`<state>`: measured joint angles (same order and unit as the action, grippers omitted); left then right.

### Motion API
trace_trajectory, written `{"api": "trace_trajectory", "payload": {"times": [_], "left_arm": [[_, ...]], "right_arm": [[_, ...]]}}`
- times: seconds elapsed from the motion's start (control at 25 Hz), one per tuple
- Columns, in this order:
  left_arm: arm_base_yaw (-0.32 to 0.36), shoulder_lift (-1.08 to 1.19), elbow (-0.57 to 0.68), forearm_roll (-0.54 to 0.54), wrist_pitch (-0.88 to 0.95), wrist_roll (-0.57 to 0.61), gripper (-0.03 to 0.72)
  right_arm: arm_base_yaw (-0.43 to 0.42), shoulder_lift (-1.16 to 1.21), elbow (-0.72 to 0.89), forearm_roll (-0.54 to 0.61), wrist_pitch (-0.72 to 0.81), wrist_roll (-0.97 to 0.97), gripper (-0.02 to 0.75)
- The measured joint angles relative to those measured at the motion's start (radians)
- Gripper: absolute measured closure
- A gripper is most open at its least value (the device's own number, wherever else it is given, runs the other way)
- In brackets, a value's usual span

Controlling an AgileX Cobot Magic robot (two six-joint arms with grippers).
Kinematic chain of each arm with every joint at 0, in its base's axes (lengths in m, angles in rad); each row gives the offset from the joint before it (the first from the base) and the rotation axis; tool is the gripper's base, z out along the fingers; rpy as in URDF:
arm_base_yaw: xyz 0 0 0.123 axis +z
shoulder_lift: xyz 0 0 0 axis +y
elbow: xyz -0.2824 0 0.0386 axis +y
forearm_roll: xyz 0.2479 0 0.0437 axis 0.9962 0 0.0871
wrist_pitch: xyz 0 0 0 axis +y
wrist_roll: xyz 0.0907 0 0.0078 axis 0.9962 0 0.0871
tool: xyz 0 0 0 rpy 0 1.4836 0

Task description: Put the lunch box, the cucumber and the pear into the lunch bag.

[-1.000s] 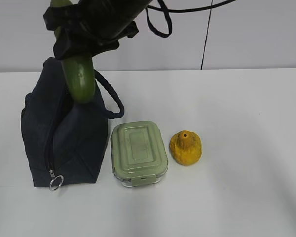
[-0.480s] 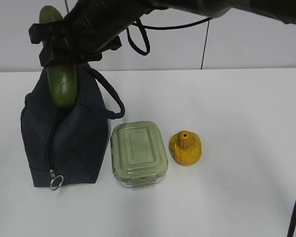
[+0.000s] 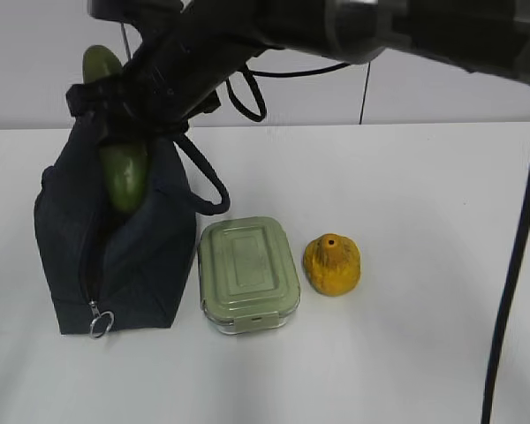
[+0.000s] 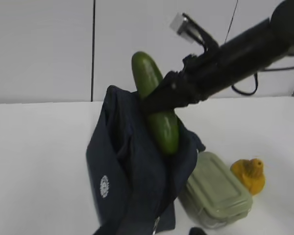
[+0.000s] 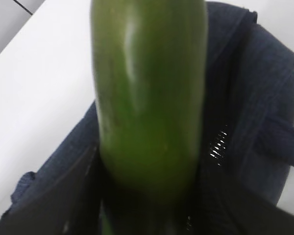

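Above the open mouth of the lunch bag (image 3: 115,256), at the left of the tabletop (image 3: 424,265), we hold the cucumber (image 3: 124,177) upright in the right claw (image 3: 124,115), which is clamped on its middle; its lower end is already down inside the bag, between the parted zipper edges. To do this step well, we keep the cucumber near vertical and centred over the gap, lower it deeper into the bag, and only then let go, so it cannot tip out over the soft fabric rim. The bag's walls look slack, so we judge that pushing sideways could fold the mouth shut. The left claw does not show clearly in any view; only a dark tip appears at the bottom edge of its wrist view, and we cannot tell whether it is open or grips the fabric. The lunch box (image 3: 249,274) rests just beside the bag, and the pear (image 3: 332,263) near it, both waiting on the tabletop.
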<state>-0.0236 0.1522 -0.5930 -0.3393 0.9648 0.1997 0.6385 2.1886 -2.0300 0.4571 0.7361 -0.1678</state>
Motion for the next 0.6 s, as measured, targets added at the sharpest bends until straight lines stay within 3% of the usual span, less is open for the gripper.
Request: {"api": "trace_trajectory", "payload": {"times": [0.12,0.28,0.6], "left_arm": [[0.000,0.174,-0.010,-0.092,-0.112,0.020,0.345],[0.000,0.441,-0.045,-0.188,-0.194,0.150,0.259],[0.000,0.820,-0.161,-0.296,-0.236,0.343,0.241]], "right_arm": [[0.000,0.015,0.000,-0.019,0.000,0.002,0.400],[0.000,0.019,0.000,-0.038,0.000,0.009,0.400],[0.000,0.025,0.000,-0.070,0.012,0.031,0.400]]}}
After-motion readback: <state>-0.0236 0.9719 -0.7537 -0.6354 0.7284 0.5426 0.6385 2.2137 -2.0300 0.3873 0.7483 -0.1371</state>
